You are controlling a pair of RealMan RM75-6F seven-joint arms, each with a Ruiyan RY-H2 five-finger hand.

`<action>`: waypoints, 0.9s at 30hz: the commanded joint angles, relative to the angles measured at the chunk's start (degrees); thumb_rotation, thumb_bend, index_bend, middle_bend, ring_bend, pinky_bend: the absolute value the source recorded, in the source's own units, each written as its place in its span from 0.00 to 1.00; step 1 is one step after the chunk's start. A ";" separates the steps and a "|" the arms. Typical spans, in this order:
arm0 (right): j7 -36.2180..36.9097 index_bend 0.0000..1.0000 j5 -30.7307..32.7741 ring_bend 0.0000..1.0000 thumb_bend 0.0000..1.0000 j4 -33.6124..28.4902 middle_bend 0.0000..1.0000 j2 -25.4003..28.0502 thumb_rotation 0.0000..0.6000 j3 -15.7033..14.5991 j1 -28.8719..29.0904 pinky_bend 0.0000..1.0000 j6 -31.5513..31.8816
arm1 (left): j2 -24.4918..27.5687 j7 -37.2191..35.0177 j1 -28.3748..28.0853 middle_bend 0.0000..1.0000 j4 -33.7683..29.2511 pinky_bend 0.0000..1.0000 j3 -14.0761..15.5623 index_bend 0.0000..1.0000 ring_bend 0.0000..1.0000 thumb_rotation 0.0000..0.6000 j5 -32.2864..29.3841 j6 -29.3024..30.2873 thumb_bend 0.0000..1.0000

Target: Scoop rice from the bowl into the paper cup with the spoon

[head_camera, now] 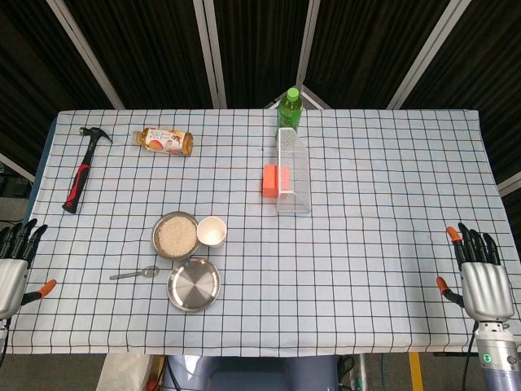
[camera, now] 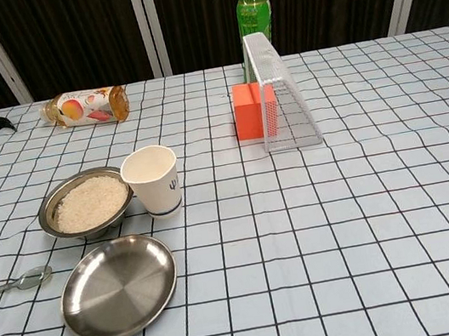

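Left hand: the left hand (head_camera: 15, 265) is seen at the left edge of the bench (head_camera: 383, 244), fingers spread, nothing grasped, nothing touched.
Right hand: the right hand (head_camera: 480, 275) is held over the right edge, fingers apart and empty.
Spoon: the spoon (head_camera: 135, 274) is laid flat on the cloth, apart from both hands, just left of the empty steel plate (head_camera: 194, 284).
Bowl: the bowl (head_camera: 175, 235) is filled with rice (head_camera: 177, 235).
Cup: the paper cup (head_camera: 212, 231) is stood upright beside the bowl, seemingly touching it.
Cut off: the left hand is partly cropped by the frame; neither hand is shown in the chest view.
Hard to make out: the cup's inside appears empty, though its bottom is not clearly seen.
Surface: the bench is covered by a white cloth with a dark grid.
Room: dark panels with pale struts are seen behind.
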 commanded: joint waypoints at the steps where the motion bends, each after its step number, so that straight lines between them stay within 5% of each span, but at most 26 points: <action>1: 0.12 0.00 -0.21 0.00 0.32 0.50 0.00 -0.27 1.00 0.15 0.06 0.00 0.30 | 0.05 -0.05 -0.01 0.00 0.01 0.00 0.01 0.00 0.00 1.00 -0.04 -0.07 0.00; 16: 2.31 0.00 -0.41 0.00 0.32 3.37 0.00 -1.90 1.00 0.84 0.34 0.00 0.90 | 0.47 -1.02 0.35 0.01 -0.54 0.03 0.16 0.00 0.01 1.00 -0.79 -0.36 0.00; 19: 2.84 0.00 -0.72 0.00 0.32 4.23 0.00 -2.19 1.00 0.87 0.53 0.00 0.85 | 0.51 -0.97 0.29 0.34 -0.50 0.43 -0.15 0.00 0.35 1.00 -0.63 0.09 0.02; 21: 3.30 0.00 -0.91 0.00 0.32 4.71 0.00 -2.40 1.00 0.91 0.63 0.00 0.87 | 0.10 -1.04 0.21 0.72 -0.03 0.79 -0.61 0.04 0.72 1.00 0.19 1.28 0.07; 24: 3.98 0.00 -1.14 0.00 0.32 5.25 0.00 -2.76 1.00 0.97 0.67 0.00 1.08 | -0.12 -1.53 -0.24 0.94 -0.27 0.95 -0.41 0.27 0.91 1.00 0.18 0.17 0.12; 27: 4.24 0.00 -1.42 0.00 0.32 5.52 0.00 -2.96 1.00 0.98 0.63 0.00 1.40 | 0.37 -1.08 -1.22 1.00 -2.67 1.00 -0.19 0.42 0.99 1.00 -1.37 -3.06 0.16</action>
